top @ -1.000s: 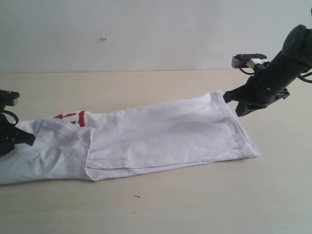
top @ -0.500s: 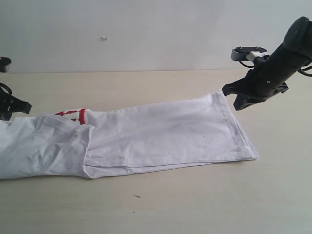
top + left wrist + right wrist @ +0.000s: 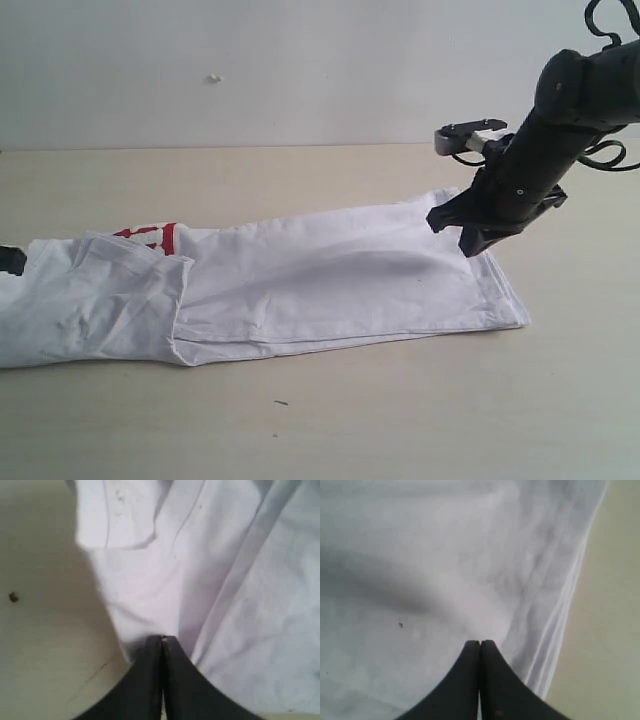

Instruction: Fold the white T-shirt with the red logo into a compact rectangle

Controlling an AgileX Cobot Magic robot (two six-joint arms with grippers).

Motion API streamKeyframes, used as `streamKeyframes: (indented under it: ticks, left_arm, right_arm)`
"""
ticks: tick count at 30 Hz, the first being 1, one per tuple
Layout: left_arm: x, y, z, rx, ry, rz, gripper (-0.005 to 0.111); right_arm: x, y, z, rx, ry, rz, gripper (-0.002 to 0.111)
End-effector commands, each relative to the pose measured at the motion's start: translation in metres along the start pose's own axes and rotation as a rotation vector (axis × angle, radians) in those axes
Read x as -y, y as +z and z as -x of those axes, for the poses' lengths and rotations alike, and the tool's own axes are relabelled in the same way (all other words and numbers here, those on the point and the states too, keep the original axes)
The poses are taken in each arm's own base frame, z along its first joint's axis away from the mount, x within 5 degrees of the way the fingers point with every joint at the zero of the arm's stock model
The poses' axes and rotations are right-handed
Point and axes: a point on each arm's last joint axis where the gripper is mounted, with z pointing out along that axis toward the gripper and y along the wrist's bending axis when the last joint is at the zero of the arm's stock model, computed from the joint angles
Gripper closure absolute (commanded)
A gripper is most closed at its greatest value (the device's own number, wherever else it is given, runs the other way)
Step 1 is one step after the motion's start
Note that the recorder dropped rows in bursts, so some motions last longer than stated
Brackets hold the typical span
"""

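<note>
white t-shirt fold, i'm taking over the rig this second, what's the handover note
Left end effector: shut, empty, above the cloth at the shirt's logo end, at the exterior view's left edge.
Right end effector: shut and empty above the cloth near the opposite end, fabric lying flat beneath it.
White T-shirt: lies on the table as a long narrow band, sides already folded in. The red logo only peeks out near the left end.
Left to do: fold the band end over end into a compact rectangle, probably right end toward the logo.

Lab-style robot bench, pale wooden tabletop (image 3: 350,430), plain white wall (image 3: 300,60), black robot arm (image 3: 560,110)
</note>
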Motion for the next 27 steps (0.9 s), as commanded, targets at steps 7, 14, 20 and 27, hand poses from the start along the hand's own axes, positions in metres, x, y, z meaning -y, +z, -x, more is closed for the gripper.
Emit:
streamKeyframes:
  ticks: [7,14,20,27]
  left_arm:
    - [-0.011,0.009,-0.007,-0.011,-0.062,-0.094,0.107]
    - [-0.025,0.006,0.001,0.057,-0.145,-0.091,0.1]
    - [-0.031,-0.014,0.012,0.153,-0.149,-0.073,0.045]
    - [-0.047,0.004,0.014,0.107,-0.264,-0.122,0.048]
  right_arm:
    - [0.007,0.041,-0.01,-0.084,0.013,-0.011,0.108]
    - [0.008,0.044,-0.01,-0.085,0.003,-0.013,0.108]
    - [0.008,0.044,-0.01,-0.083,0.002,-0.014,0.108]
    - [0.008,0.044,-0.01,-0.082,0.002,-0.014,0.108]
